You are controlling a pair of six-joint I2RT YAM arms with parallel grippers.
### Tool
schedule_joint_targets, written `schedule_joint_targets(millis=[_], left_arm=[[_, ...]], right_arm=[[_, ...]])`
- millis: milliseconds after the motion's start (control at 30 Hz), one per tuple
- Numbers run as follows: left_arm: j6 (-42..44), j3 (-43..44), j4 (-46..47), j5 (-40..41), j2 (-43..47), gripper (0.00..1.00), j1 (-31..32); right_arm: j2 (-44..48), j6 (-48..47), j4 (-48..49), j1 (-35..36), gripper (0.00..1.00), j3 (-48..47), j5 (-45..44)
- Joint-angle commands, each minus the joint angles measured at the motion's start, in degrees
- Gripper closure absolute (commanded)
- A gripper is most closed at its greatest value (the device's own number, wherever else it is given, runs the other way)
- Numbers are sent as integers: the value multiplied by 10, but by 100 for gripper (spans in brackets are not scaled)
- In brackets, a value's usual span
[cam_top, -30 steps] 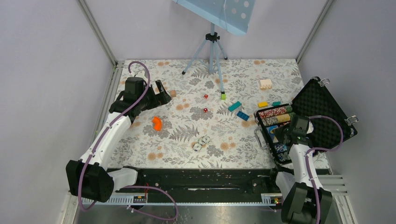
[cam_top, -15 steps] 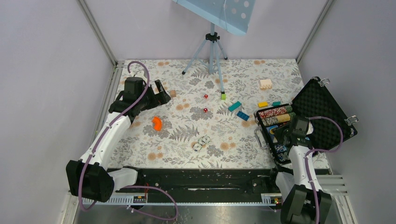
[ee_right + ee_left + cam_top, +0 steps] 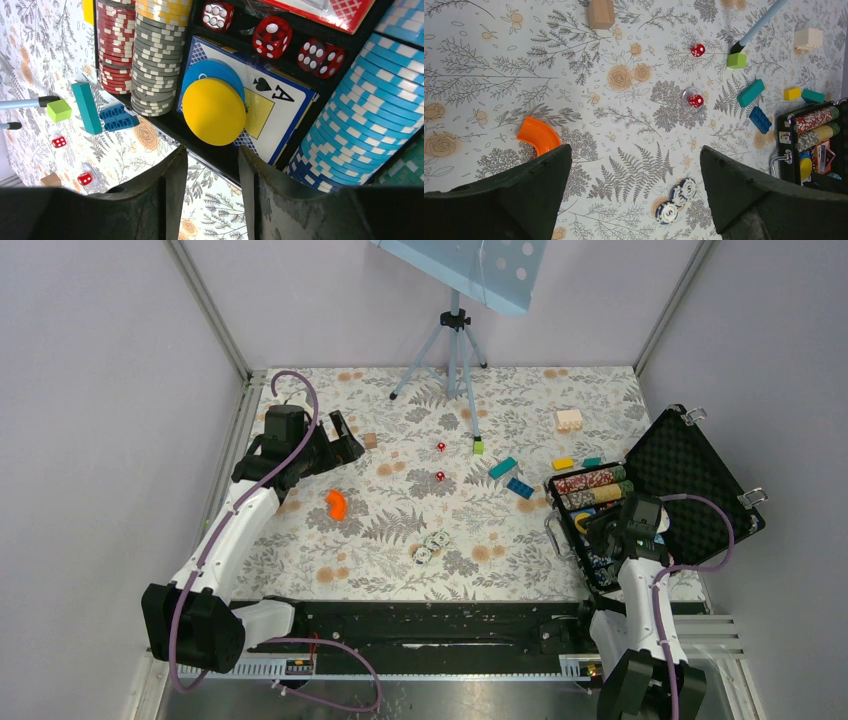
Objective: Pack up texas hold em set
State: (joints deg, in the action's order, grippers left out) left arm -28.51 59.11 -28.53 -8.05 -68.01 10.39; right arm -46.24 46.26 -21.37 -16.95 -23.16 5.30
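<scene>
Right wrist view looks into the open briefcase point(image 3: 205, 142), which sits at the right edge of the table point(image 3: 400, 530) with its foam lid laid back. The only legible mark is an "A" beside a black spade on a playing card point(image 3: 280, 100). On that card lies a yellow disc point(image 3: 214, 111), stacked on a blue disc point(image 3: 210, 70). Red dice point(image 3: 272, 34) with white pips sit just beyond, between rows of red chips point(image 3: 115, 45), grey chips point(image 3: 155, 65) and blue-and-white chips point(image 3: 360, 110). The right gripper point(image 3: 211, 160) hangs over the case's near wall, fingers parted, grasping nothing. The left gripper point(image 3: 634, 165) is spread wide and empty above the far left of the table, near an orange curved piece point(image 3: 538, 140) and a few loose chips point(image 3: 676, 200).
</scene>
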Motion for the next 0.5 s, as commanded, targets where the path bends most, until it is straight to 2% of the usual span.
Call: schedule_joint_targets(millis=[0, 467], left_arm=[[1, 0, 24, -14, 4, 1, -3], [1, 0, 23, -17, 4, 1, -5]], right_arm=[[19, -10, -27, -4, 51, -14, -6], [67, -32, -94, -3, 50, -93, -35]])
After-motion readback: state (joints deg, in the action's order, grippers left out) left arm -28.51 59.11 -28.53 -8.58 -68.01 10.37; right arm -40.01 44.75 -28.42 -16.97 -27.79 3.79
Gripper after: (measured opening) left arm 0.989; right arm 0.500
